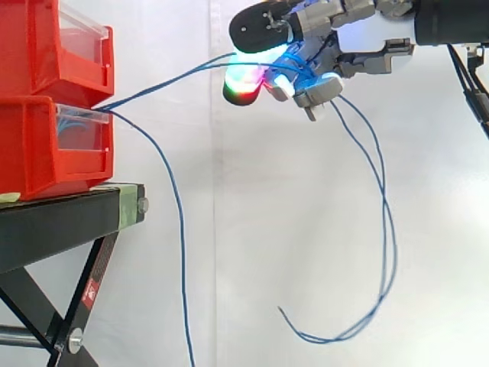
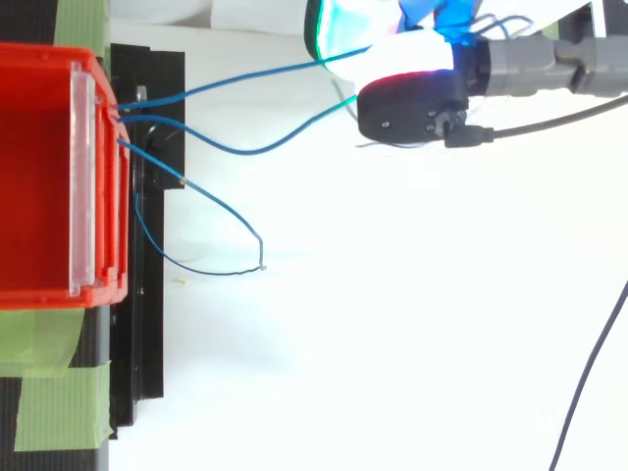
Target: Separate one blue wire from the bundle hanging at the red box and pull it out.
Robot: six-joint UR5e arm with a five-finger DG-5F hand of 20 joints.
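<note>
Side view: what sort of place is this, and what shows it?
Probably a robotics test rig: red bins on a black stand, a white curtain behind, a robot hand pinching blue wires.

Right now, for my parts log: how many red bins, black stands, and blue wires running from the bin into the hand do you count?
red bins: 2
black stand: 1
blue wires running into the hand: 2
Total: 5

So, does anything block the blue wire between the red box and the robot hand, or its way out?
Nothing visible. The robot hand is curled on the blue wire, which runs free from the red box. A loose wire hangs clear below.
</note>
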